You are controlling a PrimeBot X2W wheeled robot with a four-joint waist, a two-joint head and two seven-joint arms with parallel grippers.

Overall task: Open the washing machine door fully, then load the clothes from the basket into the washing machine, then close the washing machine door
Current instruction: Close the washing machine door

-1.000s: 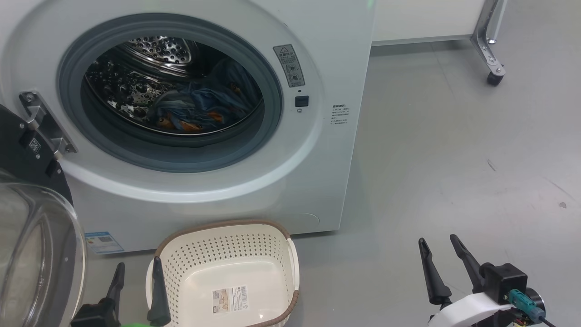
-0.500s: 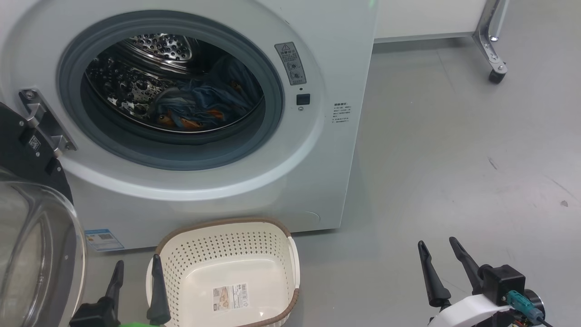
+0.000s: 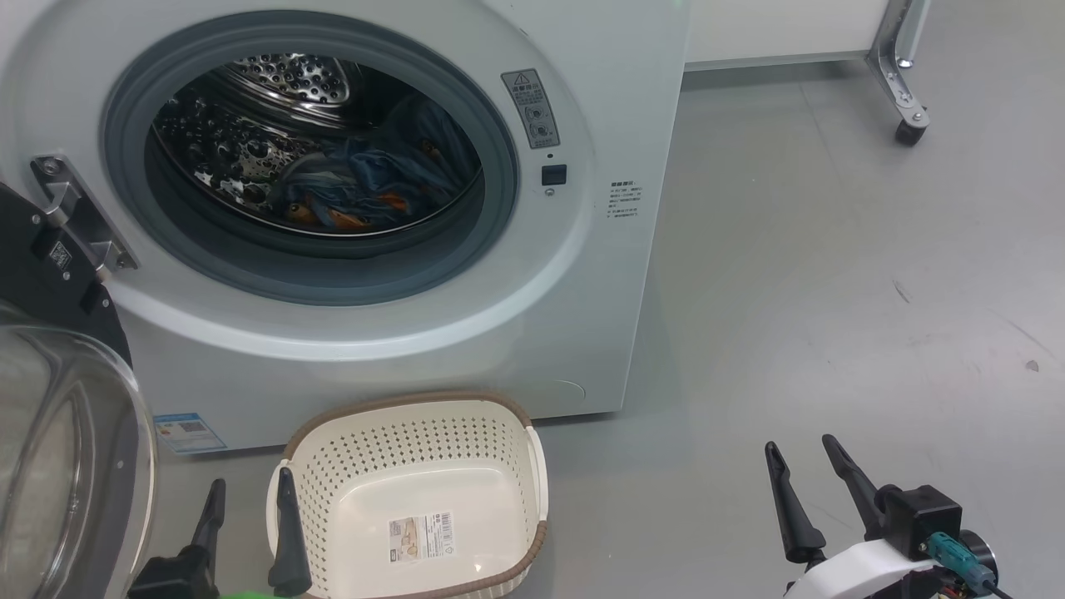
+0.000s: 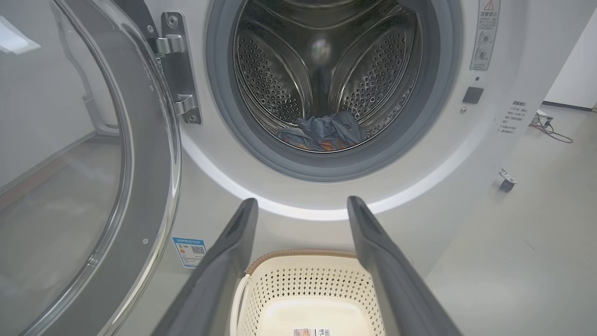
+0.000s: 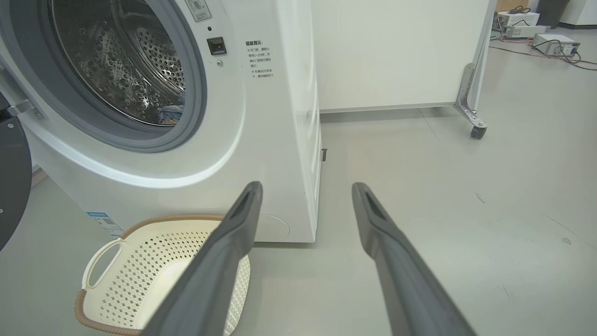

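Note:
The washing machine (image 3: 582,274) stands ahead with its door (image 3: 66,449) swung wide open to the left; the door's glass bowl (image 4: 60,177) looms at the left of the left wrist view. Blue clothes (image 3: 366,187) with orange prints lie in the steel drum (image 4: 326,70). The cream basket (image 3: 416,449) sits on the floor before the machine, holding nothing but its label. My left gripper (image 3: 252,495) hangs open at the basket's left rim. My right gripper (image 3: 800,449) stands open over bare floor, right of the basket (image 5: 140,261).
Grey floor (image 3: 832,291) spreads to the right of the machine. A white panel on a metal leg with a caster (image 3: 907,133) stands at the back right. Cables and equipment boxes (image 5: 550,42) lie farther off.
The whole head view has shifted a little, so the machine and basket sit slightly higher in the picture; that is camera motion. Both grippers stay open but have moved a little.

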